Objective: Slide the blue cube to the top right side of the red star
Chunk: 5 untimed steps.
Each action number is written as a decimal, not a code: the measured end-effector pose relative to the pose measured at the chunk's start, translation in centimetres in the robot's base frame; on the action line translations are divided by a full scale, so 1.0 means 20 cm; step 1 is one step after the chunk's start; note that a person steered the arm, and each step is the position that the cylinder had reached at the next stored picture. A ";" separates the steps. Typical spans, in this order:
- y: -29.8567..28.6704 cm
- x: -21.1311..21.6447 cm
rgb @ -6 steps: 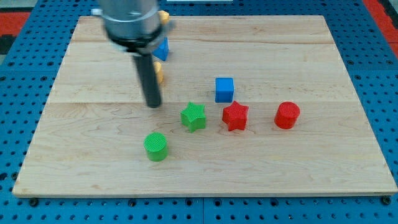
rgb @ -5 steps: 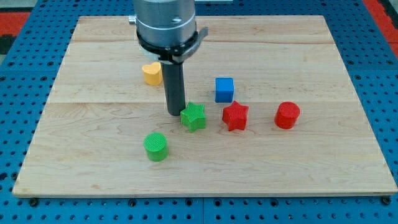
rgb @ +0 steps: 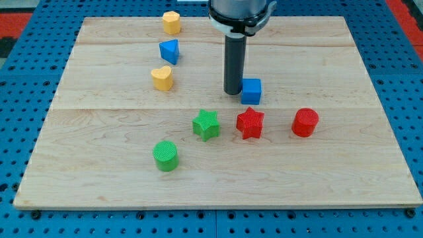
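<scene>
The blue cube (rgb: 251, 90) sits just above the red star (rgb: 250, 123), a little to the star's upper right. My tip (rgb: 232, 92) stands on the board right against the cube's left side. The rod rises from it to the arm at the view's top. The red star lies at mid-board with a small gap between it and the cube.
A green star (rgb: 206, 124) lies left of the red star, and a red cylinder (rgb: 305, 122) to its right. A green cylinder (rgb: 166, 155) sits lower left. A yellow heart (rgb: 162, 78), a blue triangular block (rgb: 169, 50) and another yellow block (rgb: 172, 22) stand upper left.
My tip has moved from beside the green star up and to the right, onto the blue cube's left side. The cube has slid a little to the right.
</scene>
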<state>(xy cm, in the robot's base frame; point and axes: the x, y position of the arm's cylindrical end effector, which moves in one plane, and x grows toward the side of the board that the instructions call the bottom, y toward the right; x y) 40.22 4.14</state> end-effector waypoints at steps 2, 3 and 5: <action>0.12 -0.07; -0.02 0.00; 0.10 0.05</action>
